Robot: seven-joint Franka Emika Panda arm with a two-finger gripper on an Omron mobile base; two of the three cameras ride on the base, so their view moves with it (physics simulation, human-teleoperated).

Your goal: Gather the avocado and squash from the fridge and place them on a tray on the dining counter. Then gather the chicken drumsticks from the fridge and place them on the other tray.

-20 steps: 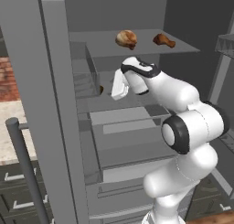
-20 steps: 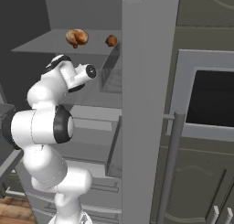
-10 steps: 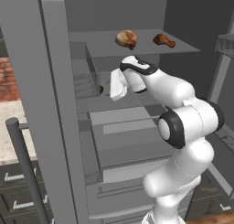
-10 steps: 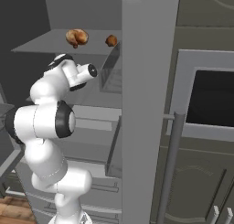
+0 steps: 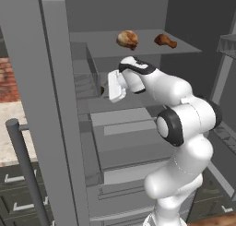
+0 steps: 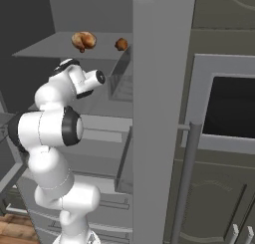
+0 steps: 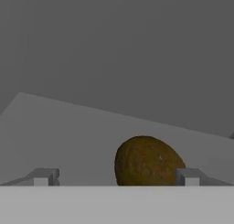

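In the hand view the gripper (image 7: 116,176) is wide open and holds nothing; the avocado (image 7: 148,162) lies on the fridge shelf (image 7: 68,136) between its fingertips, closer to the right one. Two chicken drumsticks (image 5: 127,38) rest near the front edge of the upper shelf (image 5: 184,47).

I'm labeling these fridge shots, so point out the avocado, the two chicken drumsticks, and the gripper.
avocado (image 7: 147,161), hand view, middle of its skin.
larger drumstick (image 5: 127,38), left base view, its meaty end.
smaller drumstick (image 5: 164,40), left base view, its middle.
gripper (image 7: 116,176), hand view, midway between its open fingertips.
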